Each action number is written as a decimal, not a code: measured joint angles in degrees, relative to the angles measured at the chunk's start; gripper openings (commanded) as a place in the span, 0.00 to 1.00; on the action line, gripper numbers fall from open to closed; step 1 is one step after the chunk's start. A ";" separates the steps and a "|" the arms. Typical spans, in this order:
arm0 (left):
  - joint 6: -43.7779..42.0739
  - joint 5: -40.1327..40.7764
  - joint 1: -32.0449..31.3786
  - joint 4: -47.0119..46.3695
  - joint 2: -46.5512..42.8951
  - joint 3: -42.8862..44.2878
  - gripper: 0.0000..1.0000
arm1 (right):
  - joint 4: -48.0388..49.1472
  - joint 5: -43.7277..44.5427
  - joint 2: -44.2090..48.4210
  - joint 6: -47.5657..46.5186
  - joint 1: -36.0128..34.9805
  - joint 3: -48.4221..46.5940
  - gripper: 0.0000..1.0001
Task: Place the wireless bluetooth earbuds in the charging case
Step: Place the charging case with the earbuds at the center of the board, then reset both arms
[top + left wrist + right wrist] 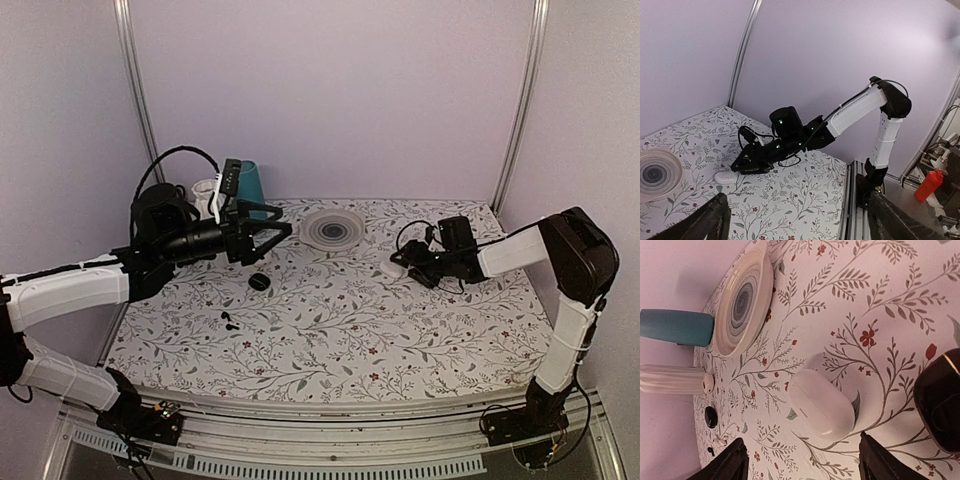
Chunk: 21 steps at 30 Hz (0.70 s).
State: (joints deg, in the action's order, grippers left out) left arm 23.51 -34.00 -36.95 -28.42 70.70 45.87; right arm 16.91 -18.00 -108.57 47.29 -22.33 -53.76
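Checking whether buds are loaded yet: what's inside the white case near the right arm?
The white charging case lies shut on the floral table, so only its smooth shell shows. Whatever is inside is hidden by the lid.

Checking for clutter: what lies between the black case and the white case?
Nothing: only bare floral tablecloth runs between the black case and the white case; the plate sits farther back. The right wrist view shows it.
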 measured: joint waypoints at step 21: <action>0.55 1.36 0.02 -1.31 0.22 -0.66 0.96 | -4.24 8.48 34.58 -12.59 0.00 11.93 0.88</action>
State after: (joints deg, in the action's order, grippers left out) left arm 24.05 -32.64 -36.93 -29.74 70.91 45.21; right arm 12.67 -9.52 -74.00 34.70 -22.33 -41.82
